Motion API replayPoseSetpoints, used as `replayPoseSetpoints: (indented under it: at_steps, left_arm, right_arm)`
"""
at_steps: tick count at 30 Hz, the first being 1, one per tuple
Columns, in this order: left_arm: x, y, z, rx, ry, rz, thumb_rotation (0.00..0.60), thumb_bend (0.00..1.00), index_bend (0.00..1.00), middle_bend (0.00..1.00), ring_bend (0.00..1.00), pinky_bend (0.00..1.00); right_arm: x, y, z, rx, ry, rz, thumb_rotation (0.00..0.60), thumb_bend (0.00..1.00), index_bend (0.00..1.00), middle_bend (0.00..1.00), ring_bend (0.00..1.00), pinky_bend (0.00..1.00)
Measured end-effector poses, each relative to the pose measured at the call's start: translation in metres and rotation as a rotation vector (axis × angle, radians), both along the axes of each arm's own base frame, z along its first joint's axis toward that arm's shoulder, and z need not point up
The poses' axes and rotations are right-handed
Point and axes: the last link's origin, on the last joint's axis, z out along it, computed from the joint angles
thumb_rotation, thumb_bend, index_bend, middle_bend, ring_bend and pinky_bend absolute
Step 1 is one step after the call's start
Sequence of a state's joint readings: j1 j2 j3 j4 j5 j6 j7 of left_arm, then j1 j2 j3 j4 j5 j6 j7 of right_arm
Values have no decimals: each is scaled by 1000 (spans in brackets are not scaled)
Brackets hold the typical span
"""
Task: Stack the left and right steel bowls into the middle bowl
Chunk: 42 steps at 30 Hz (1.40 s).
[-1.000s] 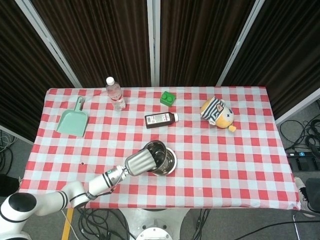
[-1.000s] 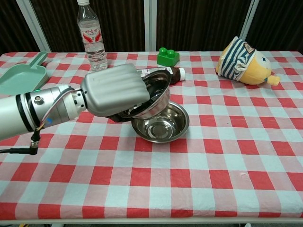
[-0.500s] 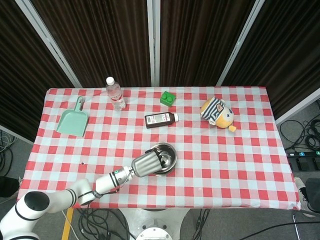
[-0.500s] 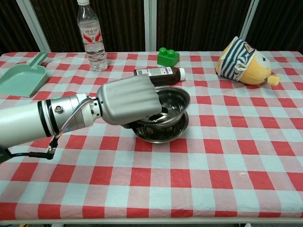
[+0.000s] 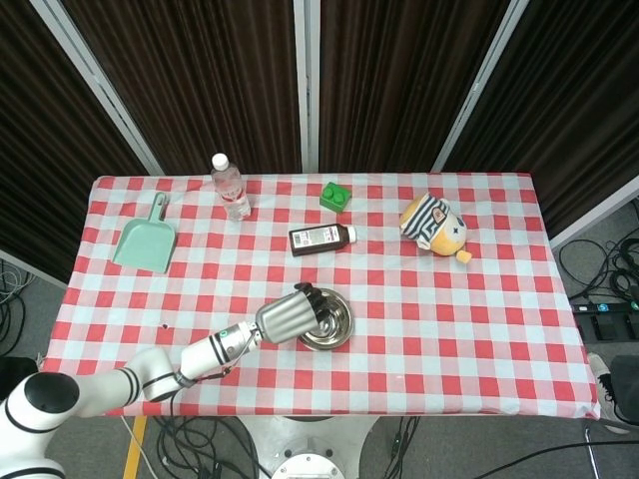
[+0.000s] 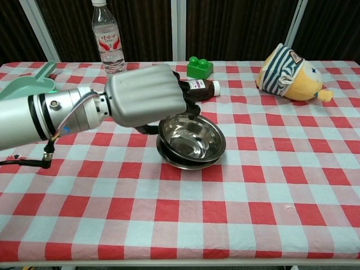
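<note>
Now, against half a second ago: the upper steel bowl, then tilted and gripped at its left rim, sits level and nested in the lower bowl, mouths up, the pair at mid-table toward the near edge. Bowls are round, so no long axis; the upper one sits slightly off-centre, the lower rim showing at near left. Left hand has lifted clear of the rim and hangs just above the stack's far-left edge, back of hand to the chest camera, fingers curled downward, nothing seen in them; whether the fingertips touch the rim cannot be told. Right hand: in neither view. Other items, left to right: green dustpan, far left; water bottle, upright, red label with writing too small to read; brown bottle lying on its side, long axis left to right, cap to the right, label unreadable; green toy brick; striped plush toy, far right. Red-and-white checked tablecloth.
</note>
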<state>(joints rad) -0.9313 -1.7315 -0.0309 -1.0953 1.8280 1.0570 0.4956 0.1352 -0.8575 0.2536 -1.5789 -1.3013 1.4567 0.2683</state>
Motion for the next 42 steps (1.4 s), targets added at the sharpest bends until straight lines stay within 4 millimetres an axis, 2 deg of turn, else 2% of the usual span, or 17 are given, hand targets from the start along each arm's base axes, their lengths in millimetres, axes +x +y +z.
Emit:
replayPoseSetpoints:
  at_steps: [5, 9, 13, 19, 25, 29, 35, 42]
  left_arm:
    - [-2, 6, 28, 63, 13, 8, 600, 229, 411, 480, 413, 524]
    - [-11, 10, 55, 118, 26, 41, 600, 228, 411, 480, 413, 525]
    - [-26, 12, 82, 178, 6, 104, 600, 225, 411, 479, 413, 527]
    - [-58, 5, 122, 281, -136, 272, 600, 212, 409, 471, 413, 527]
    - [-112, -23, 167, 342, -376, 569, 600, 164, 360, 410, 331, 443]
    - [-147, -53, 191, 371, -499, 732, 600, 151, 336, 375, 289, 387]
    - [-181, -88, 209, 432, -563, 850, 600, 147, 322, 350, 268, 345]
    - [-207, -111, 222, 460, -576, 917, 600, 147, 323, 350, 268, 335]
  right_arm:
    - [8, 0, -2, 4, 7, 19, 600, 115, 23, 22, 0, 0]
    - [13, 1, -6, 14, 14, 30, 600, 115, 23, 22, 0, 0]
    - [20, 0, -12, 31, 16, 46, 600, 112, 23, 22, 0, 0]
    - [30, 3, -26, 71, 45, 84, 600, 109, 23, 24, 0, 0]
    - [34, 6, -44, 124, 75, 92, 600, 102, 23, 23, 0, 0]
    - [35, 8, -53, 152, 94, 97, 600, 101, 23, 21, 0, 0]
    - [33, 14, -67, 189, 129, 87, 600, 101, 23, 17, 0, 0]
    - [26, 19, -79, 226, 145, 57, 600, 101, 23, 16, 0, 0]
